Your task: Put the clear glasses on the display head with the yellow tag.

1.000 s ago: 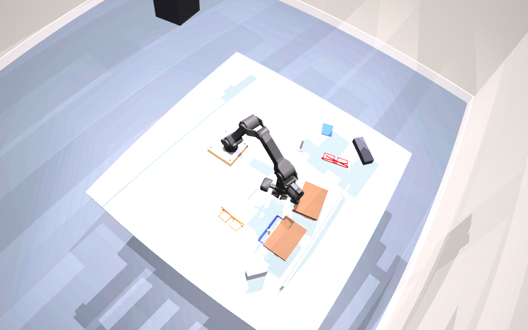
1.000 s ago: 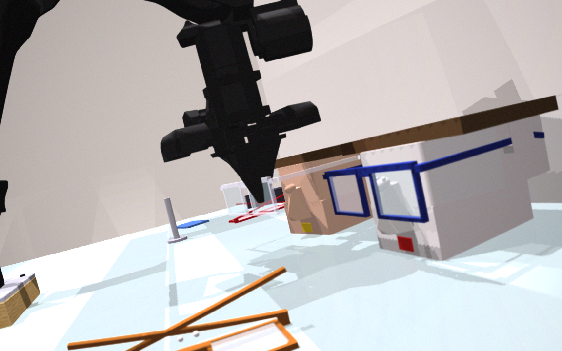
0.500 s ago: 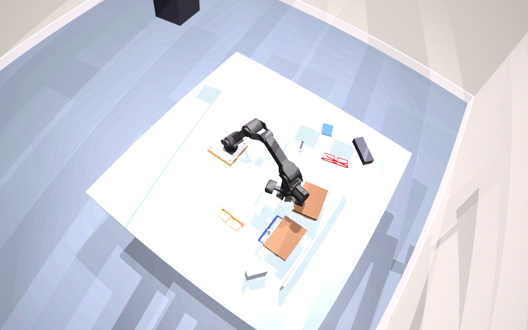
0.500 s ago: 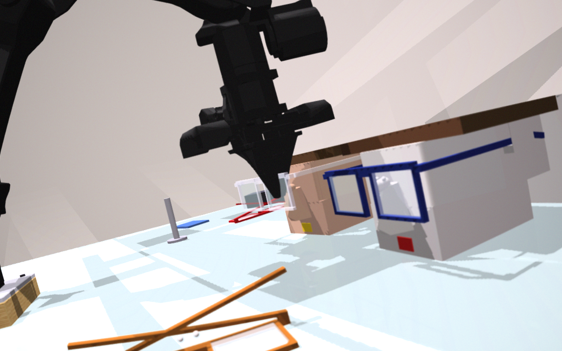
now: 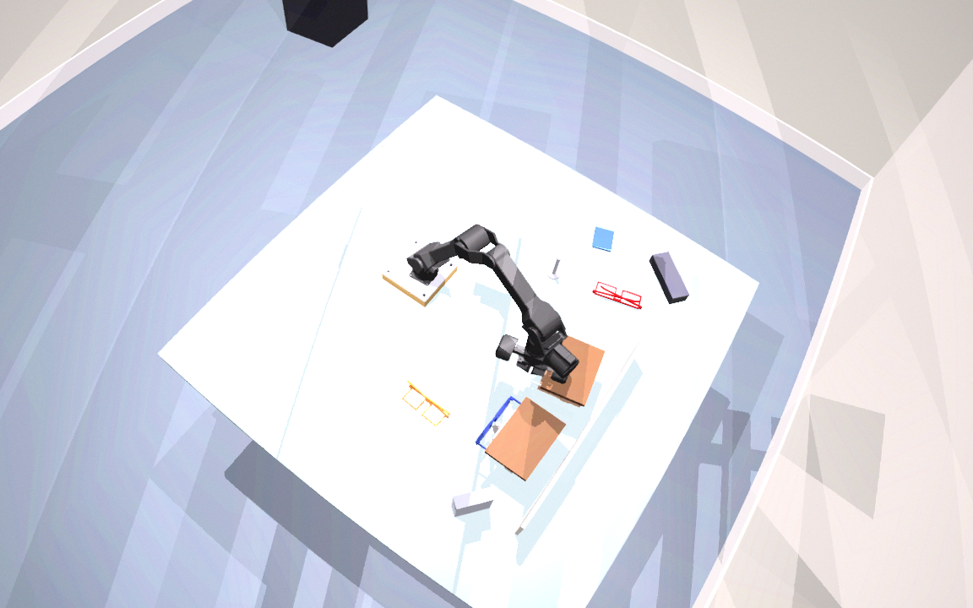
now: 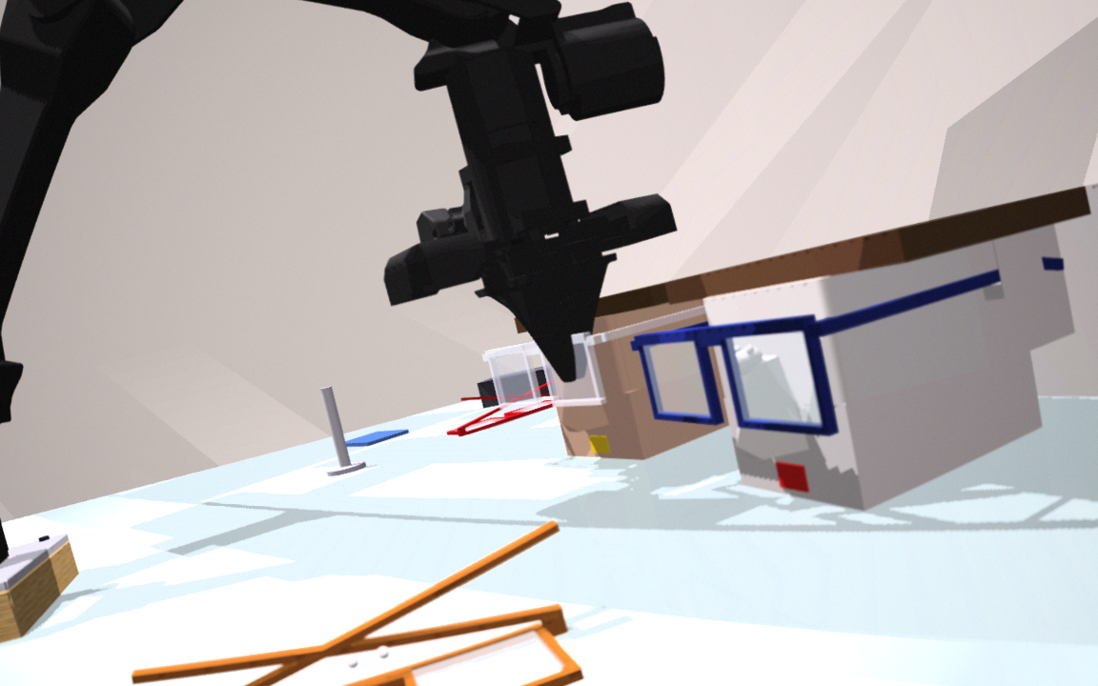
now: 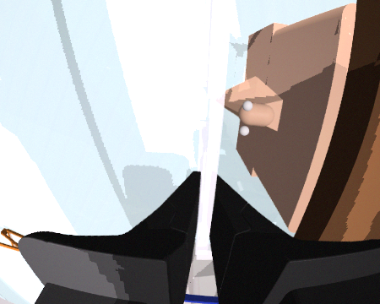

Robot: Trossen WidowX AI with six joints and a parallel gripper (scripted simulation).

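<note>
In the exterior view, orange glasses (image 6: 416, 635) are seen lower left on the tabletop (image 6: 467, 486). At center, the clear glasses (image 6: 546, 373) are pinched by the end effector (image 6: 568, 362), right at the yellow-tagged head's (image 6: 621, 400) face. The blue-spectacled head (image 6: 903, 375) is seen further right.

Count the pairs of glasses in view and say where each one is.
4: clear glasses in the gripper at the tan head; blue pair on the white head; red pair and orange pair on the table.

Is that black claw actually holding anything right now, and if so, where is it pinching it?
Yes. The gripper is shut on the clear glasses, its fingers pinching the front of the frame near its middle, by the tan head.
</note>
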